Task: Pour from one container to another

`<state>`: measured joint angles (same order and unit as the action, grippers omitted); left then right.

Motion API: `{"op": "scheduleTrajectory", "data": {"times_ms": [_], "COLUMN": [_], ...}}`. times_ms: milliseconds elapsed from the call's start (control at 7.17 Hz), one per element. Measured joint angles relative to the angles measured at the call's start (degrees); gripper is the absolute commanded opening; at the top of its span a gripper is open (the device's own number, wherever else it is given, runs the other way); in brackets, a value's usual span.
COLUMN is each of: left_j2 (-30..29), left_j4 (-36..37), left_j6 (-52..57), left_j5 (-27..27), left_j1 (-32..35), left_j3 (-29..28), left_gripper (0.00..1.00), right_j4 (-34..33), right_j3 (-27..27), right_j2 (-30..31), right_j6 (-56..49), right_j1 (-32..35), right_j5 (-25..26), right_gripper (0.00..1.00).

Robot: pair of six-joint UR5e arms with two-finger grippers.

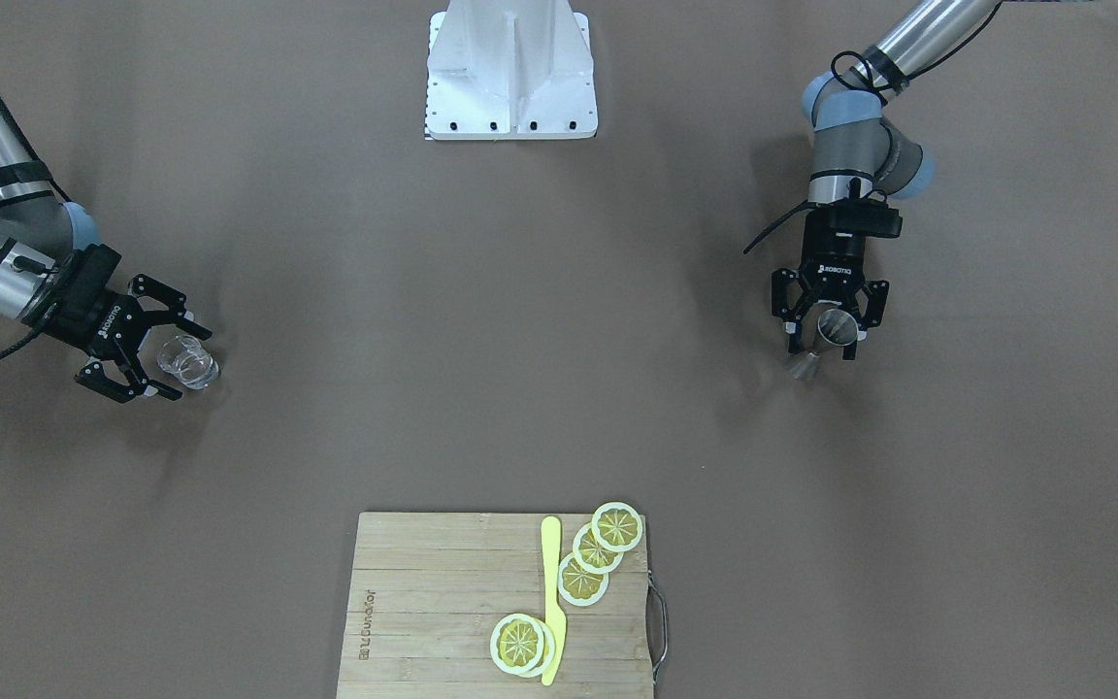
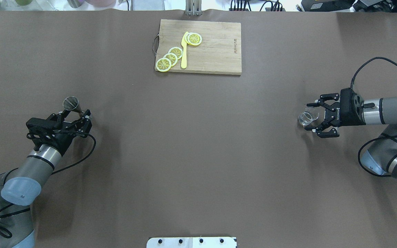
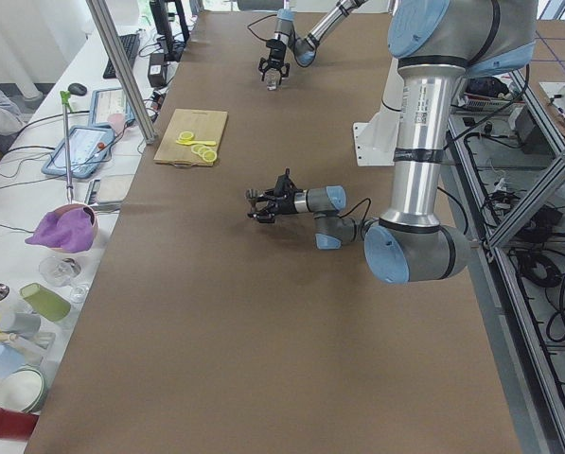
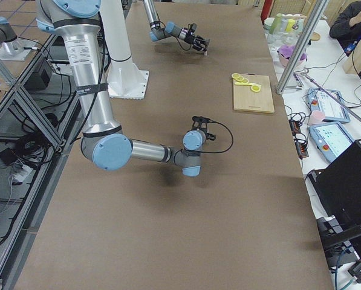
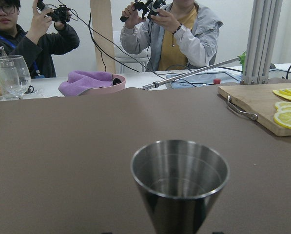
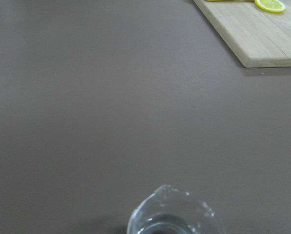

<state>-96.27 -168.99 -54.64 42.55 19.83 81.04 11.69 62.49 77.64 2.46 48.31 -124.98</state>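
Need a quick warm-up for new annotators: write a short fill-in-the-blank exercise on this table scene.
1. The jigger at the left gripper is made of ____.
2. The right gripper, at the small clear glass, has its jaws ____.
3. The knife on the cutting board is coloured ____.
4. Beside it lie slices of ____.
Missing words: metal; open; yellow; lemon.
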Motion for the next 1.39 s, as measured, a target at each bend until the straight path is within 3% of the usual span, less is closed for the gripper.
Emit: {"op": "scheduleTrajectory", "data": {"times_ms": [558,976,1115,1394], "left_j2": [-0.5,-1.12,-1.2,-1.24], "left_j4": [0.19,0.16,0.52,1.56], "left_j6": [-0.03,-0.02,0.11,0.62], "left_j5": [-0.82,-1.01,-0.92,-0.56], "left_j1": [0.26,0.28,0.25,0.18], "left_j3": [-0.03,-0.09,-0.12,0.04], "left_gripper": [0.46,0.01,0.0,0.0], "right_j4": [0.0,0.0,0.0,0.0], "right_j3": [-1.67,-1.91,-1.96,-2.0], "right_j2": [-0.76,-1.4,-1.53,-1.59], "right_j6": [0.05,1.53,1.79,1.97], "right_j1": [-0.29,-0.32,-0.32,-0.38], "right_j5": [0.73,0.94,0.98,1.1], "right_gripper": [0.8,0.79,0.74,0.54]}}
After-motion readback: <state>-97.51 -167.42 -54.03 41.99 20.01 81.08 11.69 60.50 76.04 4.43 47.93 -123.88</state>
